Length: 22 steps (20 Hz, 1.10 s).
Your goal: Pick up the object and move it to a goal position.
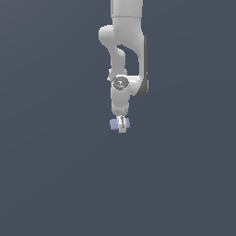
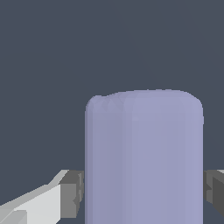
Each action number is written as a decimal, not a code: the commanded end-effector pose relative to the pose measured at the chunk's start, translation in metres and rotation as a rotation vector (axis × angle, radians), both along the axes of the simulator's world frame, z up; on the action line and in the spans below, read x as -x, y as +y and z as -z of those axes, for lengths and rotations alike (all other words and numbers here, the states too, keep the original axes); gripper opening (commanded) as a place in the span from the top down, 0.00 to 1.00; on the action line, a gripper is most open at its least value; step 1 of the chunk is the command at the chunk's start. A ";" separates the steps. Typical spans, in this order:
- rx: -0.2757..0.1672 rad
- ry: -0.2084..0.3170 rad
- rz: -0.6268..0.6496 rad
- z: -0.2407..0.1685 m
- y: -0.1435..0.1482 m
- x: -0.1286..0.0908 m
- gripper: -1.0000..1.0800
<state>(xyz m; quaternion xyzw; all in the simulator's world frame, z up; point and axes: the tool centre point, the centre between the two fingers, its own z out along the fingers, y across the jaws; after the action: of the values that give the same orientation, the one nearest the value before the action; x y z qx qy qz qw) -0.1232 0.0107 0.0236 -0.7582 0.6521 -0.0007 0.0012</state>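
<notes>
The object (image 1: pixel 113 123) is a small pale lavender-blue bar, lying crosswise under the white arm in the exterior view. My gripper (image 1: pixel 121 126) comes straight down onto its middle, so the bar's ends stick out on both sides of the fingers. In the wrist view the object (image 2: pixel 144 157) fills the space between the two grey pads (image 2: pixel 72 194), which press against its sides. The gripper (image 2: pixel 144 192) is shut on it.
A plain dark grey-blue surface (image 1: pixel 55 175) fills the background in both views. The white arm (image 1: pixel 124 50) reaches down from the top middle of the exterior view. No other objects are visible.
</notes>
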 end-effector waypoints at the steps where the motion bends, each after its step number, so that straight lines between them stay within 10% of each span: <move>1: -0.001 -0.001 0.001 -0.007 -0.003 0.000 1.00; 22: 0.001 0.002 0.004 -0.174 -0.079 -0.002 1.00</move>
<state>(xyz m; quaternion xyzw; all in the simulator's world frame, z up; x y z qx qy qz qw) -0.1209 -0.0613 0.1829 -0.7569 0.6535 -0.0003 0.0007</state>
